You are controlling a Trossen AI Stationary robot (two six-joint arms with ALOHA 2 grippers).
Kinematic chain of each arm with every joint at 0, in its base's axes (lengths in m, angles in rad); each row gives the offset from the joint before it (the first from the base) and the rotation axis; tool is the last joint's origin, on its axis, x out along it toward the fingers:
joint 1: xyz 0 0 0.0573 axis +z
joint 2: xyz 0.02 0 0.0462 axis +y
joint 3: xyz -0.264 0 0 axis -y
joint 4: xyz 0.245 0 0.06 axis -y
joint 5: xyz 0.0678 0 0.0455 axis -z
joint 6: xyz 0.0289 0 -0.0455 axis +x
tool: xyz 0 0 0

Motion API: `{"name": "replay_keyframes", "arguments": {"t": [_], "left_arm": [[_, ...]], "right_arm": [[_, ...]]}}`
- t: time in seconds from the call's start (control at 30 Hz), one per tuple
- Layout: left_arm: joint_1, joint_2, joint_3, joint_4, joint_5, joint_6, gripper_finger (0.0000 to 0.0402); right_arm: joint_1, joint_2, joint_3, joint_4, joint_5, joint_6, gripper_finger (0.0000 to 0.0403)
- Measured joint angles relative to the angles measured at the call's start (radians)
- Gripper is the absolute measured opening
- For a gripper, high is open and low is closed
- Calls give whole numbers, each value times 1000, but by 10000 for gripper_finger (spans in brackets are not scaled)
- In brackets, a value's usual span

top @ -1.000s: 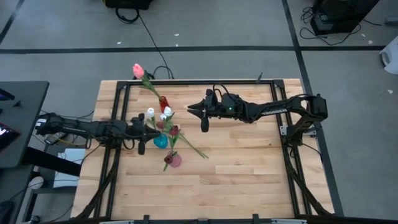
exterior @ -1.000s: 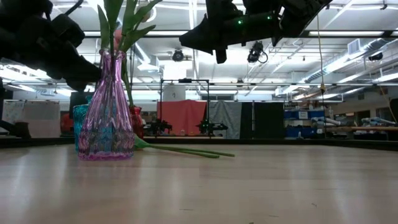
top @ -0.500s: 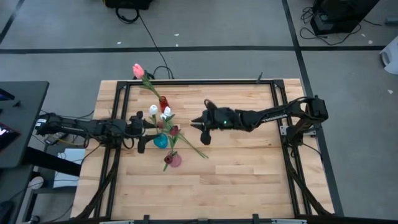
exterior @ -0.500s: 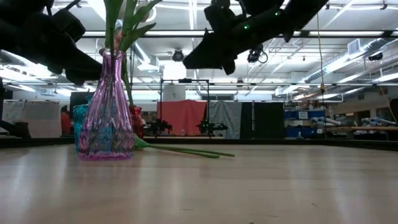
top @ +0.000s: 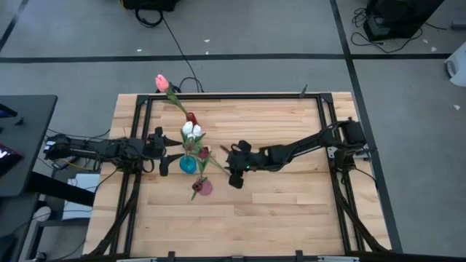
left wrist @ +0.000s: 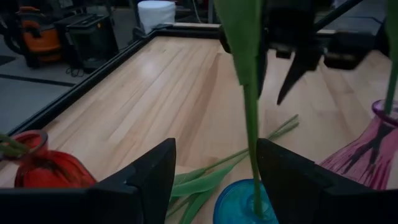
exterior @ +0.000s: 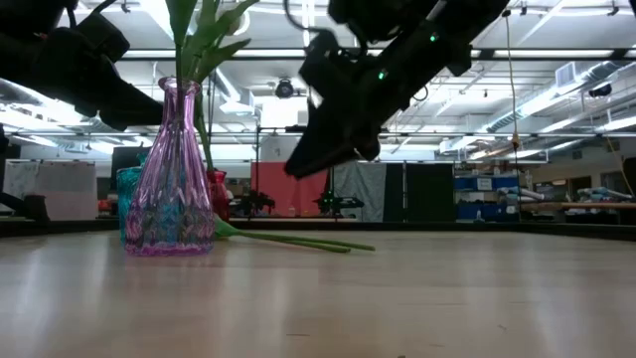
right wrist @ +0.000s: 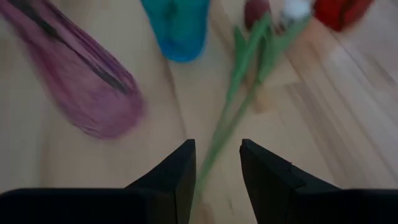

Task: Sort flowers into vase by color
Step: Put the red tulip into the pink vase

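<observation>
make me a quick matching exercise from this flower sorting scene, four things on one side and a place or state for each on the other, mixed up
Things:
1. purple vase
2. blue vase
3. loose dark red tulip
4. right gripper

Places or states:
A. lying flat on the table
B. open, lowered over the end of a green stem
C. holds the white tulips
D. nearest the low camera, upright, stems in it

Pairs: 1-D, 2-C, 3-A, 4-B
</observation>
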Motion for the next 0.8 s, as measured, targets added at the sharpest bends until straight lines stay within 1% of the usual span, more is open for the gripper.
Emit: {"name": "replay_keyframes", "arguments": {"t": [0.1,0.2,0.27,0.4,0.47,0.57,0.8], "left_arm": [[0,0,0,-13,-3,-5,229],[0,0,0,-15,-3,-10,229],[0,0,2,-17,-7,-10,229],[0,0,35,-61,-19,-10,229],[0,0,53,-87,-23,-12,230],[0,0,73,-114,-24,-25,230],[0,2,74,-94,-28,-72,230]], "right_arm": [[6,69,58,-23,65,16,138],[3,142,126,-13,87,14,138],[-1,205,176,-10,92,-12,137],[-11,301,266,-20,160,-71,137],[-18,329,303,-8,158,-87,137],[-30,362,332,-13,117,-94,137],[-48,387,332,-6,107,-150,129]]}}
